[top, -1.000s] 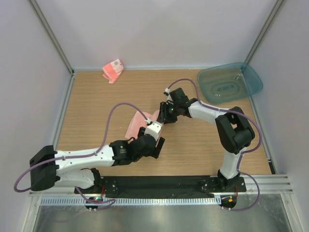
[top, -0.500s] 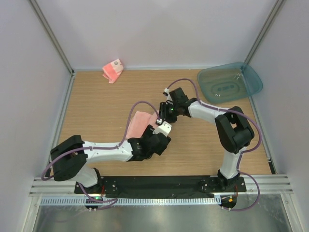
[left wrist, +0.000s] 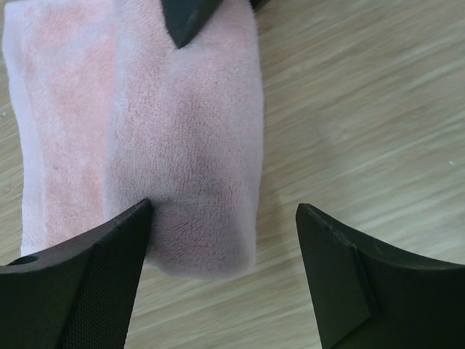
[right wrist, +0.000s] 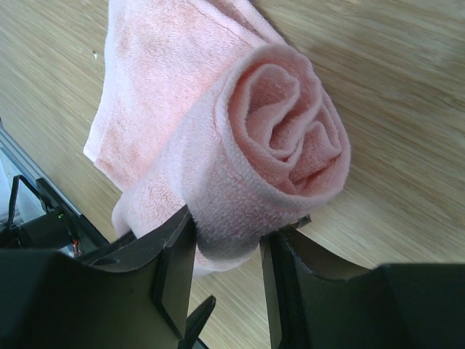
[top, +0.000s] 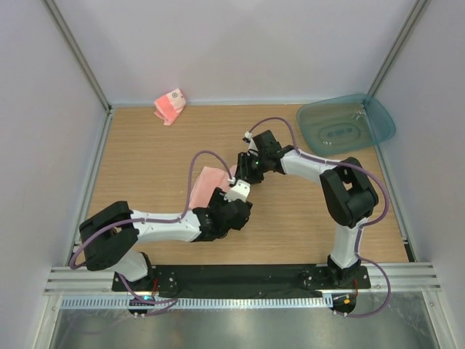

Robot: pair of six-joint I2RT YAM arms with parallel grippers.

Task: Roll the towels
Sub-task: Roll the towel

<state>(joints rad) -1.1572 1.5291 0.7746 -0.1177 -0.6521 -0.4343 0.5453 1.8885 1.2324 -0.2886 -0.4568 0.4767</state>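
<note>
We see a wood table [top: 145, 160] with pale walls [top: 240, 51] around it. A blue-green tub [top: 345, 123] sits at the far right corner. The big towel [top: 207, 182] lies near the middle of the table. It is plain pink. One end is rolled up fat and round, and the rest lies flat on the wood. The small towel [top: 170, 106] lies bunched at the far left corner, well apart from both claws. It has red stripes and a white round mark. The right claw [right wrist: 227, 243] pinches the rolled end from both sides. The left claw [left wrist: 223, 218] is spread wide around the near end of the big towel's rolled part. One finger [left wrist: 109, 254] is over the cloth, and the other is over bare wood. We see nothing held in it
</note>
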